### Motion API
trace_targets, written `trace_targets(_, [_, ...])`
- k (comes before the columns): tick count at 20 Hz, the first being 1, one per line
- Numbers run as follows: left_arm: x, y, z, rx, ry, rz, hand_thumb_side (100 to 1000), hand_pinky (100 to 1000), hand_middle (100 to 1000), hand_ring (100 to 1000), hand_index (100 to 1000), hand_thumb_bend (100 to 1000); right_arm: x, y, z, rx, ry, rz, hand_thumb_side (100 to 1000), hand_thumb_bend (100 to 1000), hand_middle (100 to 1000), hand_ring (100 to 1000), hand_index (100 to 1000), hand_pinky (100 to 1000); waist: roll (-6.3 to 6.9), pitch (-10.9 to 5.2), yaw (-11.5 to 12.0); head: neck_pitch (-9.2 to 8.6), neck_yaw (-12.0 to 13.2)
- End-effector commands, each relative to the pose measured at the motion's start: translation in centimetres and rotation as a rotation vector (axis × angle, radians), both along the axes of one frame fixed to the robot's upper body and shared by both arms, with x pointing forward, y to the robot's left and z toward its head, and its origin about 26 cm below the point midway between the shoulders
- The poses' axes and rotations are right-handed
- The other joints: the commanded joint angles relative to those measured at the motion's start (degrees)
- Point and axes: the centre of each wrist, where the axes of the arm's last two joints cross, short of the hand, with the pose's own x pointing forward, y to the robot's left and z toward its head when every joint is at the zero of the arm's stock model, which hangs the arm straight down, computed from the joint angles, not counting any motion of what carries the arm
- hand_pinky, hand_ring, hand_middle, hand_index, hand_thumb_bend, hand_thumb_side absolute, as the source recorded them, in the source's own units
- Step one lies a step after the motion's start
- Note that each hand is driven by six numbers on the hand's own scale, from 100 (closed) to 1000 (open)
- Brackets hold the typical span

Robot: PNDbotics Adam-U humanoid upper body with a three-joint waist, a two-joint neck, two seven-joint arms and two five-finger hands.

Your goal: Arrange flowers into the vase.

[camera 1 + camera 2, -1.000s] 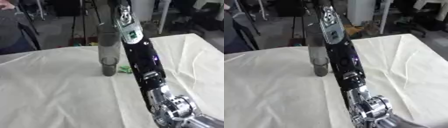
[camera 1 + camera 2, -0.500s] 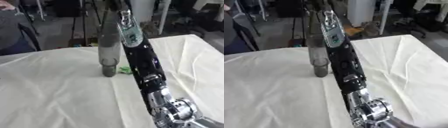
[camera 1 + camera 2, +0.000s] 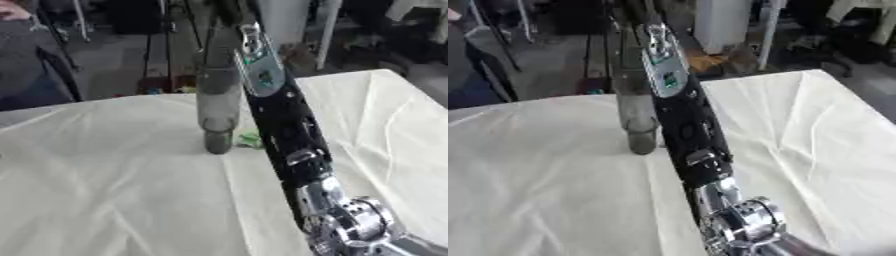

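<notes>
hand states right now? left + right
Left hand: not in view.
Right hand: closed, but whether it holds anything cannot be told; only the right arm shows, reaching up past the vase, and the hand is out of frame.

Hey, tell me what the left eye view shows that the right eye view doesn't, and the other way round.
Only the left eye view shows a small green thing on the cloth by the vase's base; in the right eye view the arm covers that spot. Only the right eye view shows the bare cloth right of the arm more widely. Both show the tall grey vase upright on the white cloth and the right arm reaching up past it, its hand out of view.
</notes>
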Motion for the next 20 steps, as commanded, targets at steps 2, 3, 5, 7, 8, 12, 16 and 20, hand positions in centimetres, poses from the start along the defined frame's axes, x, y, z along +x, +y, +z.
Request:
trace_targets(2, [0.1, 0.0, 1.1, 0.008, -0.032, -0.009, 960, 763, 730, 737, 785, 730, 0.2, -0.7, 2.1, -0.083, -0.057, -0.026, 1000, 100, 100, 270, 312, 100, -0.06, -0.70, -0.1, -0.40, 0.0])
trace_targets(3, [0.1, 0.0, 1.0, 0.009, -0.032, -0.008, 960, 763, 730, 737, 785, 730, 0.3, -0.9, 2.2, -0.104, -0.061, -0.032, 1000, 100, 100, 278, 315, 100, -0.13, -0.73, -0.2, -0.39, 0.1])
trace_targets(5, [0.1, 0.1, 1.0, 0.010, -0.030, -0.007, 960, 763, 730, 737, 785, 729, 0.5, -1.3, 2.3, -0.140, -0.064, -0.047, 1000, 100, 100, 288, 320, 105, -0.23, -0.81, -0.4, -0.37, 0.2])
trace_targets(7, [0.1, 0.1, 1.0, 0.011, -0.030, -0.005, 960, 763, 730, 737, 785, 729, 0.7, -1.7, 2.4, -0.165, -0.064, -0.061, 1000, 100, 103, 301, 329, 117, -0.27, -0.88, -0.5, -0.37, 0.4])
trace_targets(8, [0.1, 0.1, 1.0, 0.011, -0.030, -0.004, 960, 763, 730, 737, 785, 730, 0.8, -1.9, 2.4, -0.177, -0.065, -0.068, 1000, 100, 111, 306, 333, 122, -0.27, -0.92, -0.6, -0.38, 0.4])
trace_targets(12, [0.0, 0.2, 0.9, 0.013, -0.029, 0.000, 959, 764, 730, 737, 785, 730, 1.1, -2.8, 2.4, -0.226, -0.069, -0.103, 1000, 100, 161, 339, 357, 151, -0.22, -1.04, -0.9, -0.42, 0.5])
trace_targets(16, [0.0, 0.3, 0.9, 0.014, -0.028, 0.002, 960, 764, 730, 738, 785, 730, 1.3, -3.8, 2.6, -0.265, -0.077, -0.140, 1000, 100, 197, 359, 369, 174, -0.22, -1.09, -1.3, -0.33, 0.6])
trace_targets(20, [-0.1, 0.4, 0.9, 0.016, -0.026, 0.004, 960, 764, 730, 738, 785, 729, 1.5, -4.7, 2.7, -0.297, -0.080, -0.168, 1000, 100, 201, 365, 368, 182, -0.32, -1.12, -1.5, -0.17, 0.8])
